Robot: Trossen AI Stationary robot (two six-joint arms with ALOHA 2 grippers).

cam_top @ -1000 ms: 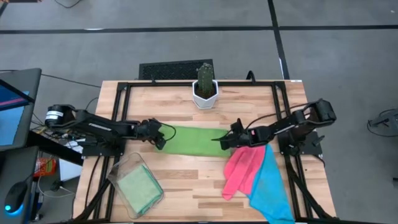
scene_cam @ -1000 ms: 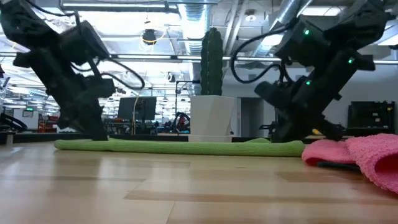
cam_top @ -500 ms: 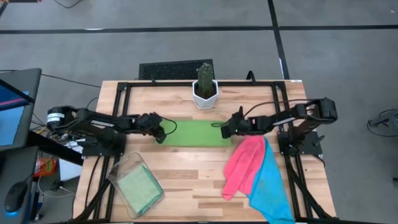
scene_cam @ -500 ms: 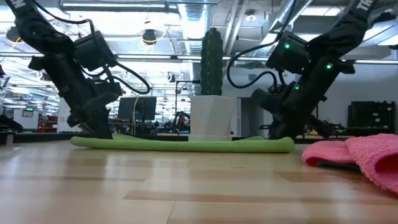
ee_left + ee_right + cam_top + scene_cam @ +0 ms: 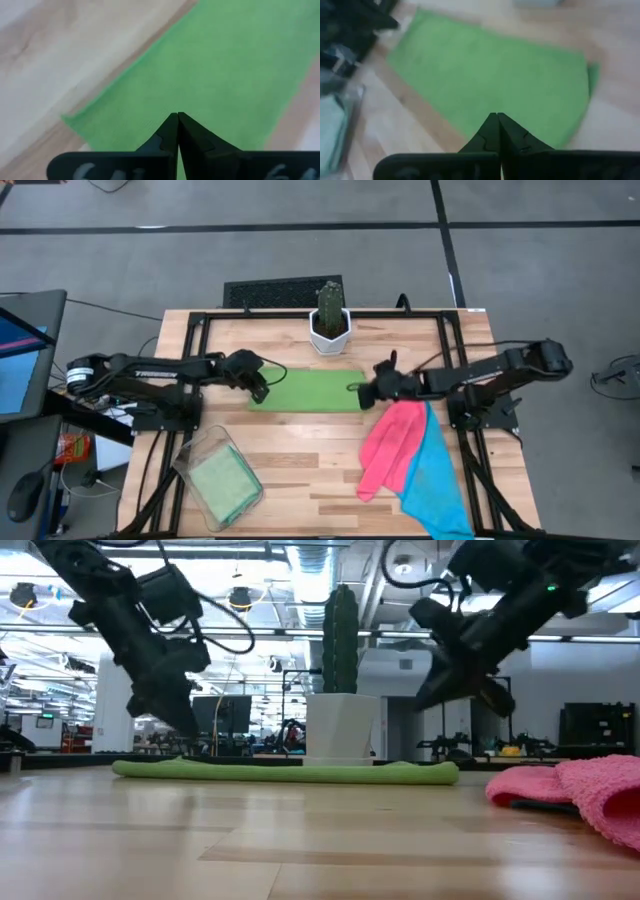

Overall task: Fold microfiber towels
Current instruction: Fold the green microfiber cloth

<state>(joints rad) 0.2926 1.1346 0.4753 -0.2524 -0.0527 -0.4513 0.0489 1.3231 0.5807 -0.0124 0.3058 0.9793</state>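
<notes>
A light green microfiber towel (image 5: 305, 390) lies flat and folded on the table's middle (image 5: 290, 772). My left gripper (image 5: 258, 388) hangs shut just above its left end (image 5: 177, 117). My right gripper (image 5: 366, 393) hangs shut above its right end (image 5: 496, 117). In the low view both the left gripper (image 5: 192, 728) and the right gripper (image 5: 432, 700) are clear of the cloth. A hot pink towel (image 5: 390, 448) and a sky blue towel (image 5: 437, 480) lie bunched together at the near right.
A white pot with a cactus (image 5: 329, 328) stands at the far middle, just behind the green towel. A clear plastic bin (image 5: 218, 477) holding a folded green cloth sits at the near left. Bare wood lies in the near middle.
Both grippers have stayed shut, moved a little toward the far edge at the towel's ends, then risen clear of it. The green towel has slid slightly toward the far edge and lies flat.
</notes>
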